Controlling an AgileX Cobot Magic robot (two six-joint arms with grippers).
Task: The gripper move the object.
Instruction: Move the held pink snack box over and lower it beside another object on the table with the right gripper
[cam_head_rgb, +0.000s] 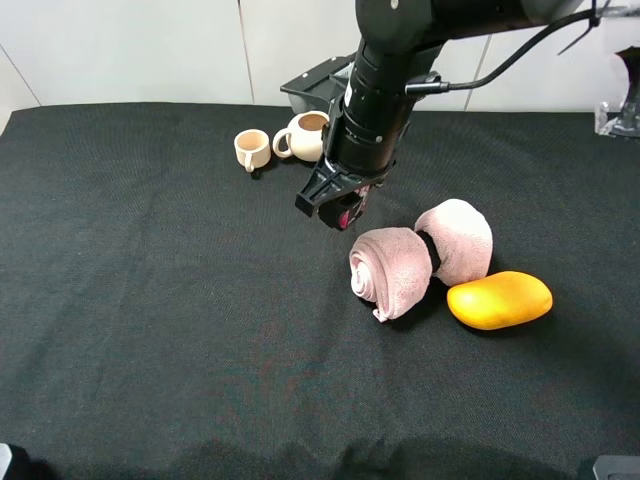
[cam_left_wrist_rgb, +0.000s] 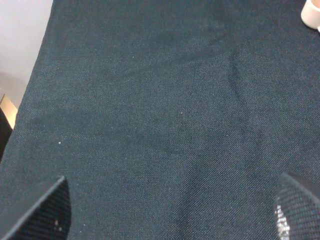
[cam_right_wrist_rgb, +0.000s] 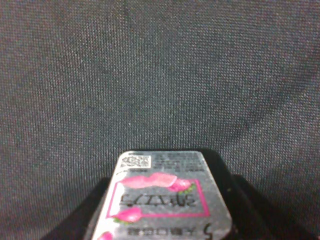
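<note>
We look down on a table (cam_head_rgb: 110, 260) covered edge to edge in black cloth (cam_head_rgb: 170, 360), which fills most of the high view. The cloth lies nearly flat, and the left wrist view shows faint creases running across its weave. Behind the table stands a white wall (cam_head_rgb: 130, 50) of smooth panels, split by thin dark seams (cam_head_rgb: 244, 50). A dark boxy part of the right arm shows over the table's far edge, in front of that wall. Past the cloth's side edge in the left wrist view we see a pale surface (cam_left_wrist_rgb: 20, 45); we cannot tell whether it is floor or wall. The light is even and soft, with a darker band along the cloth's near edge.
</note>
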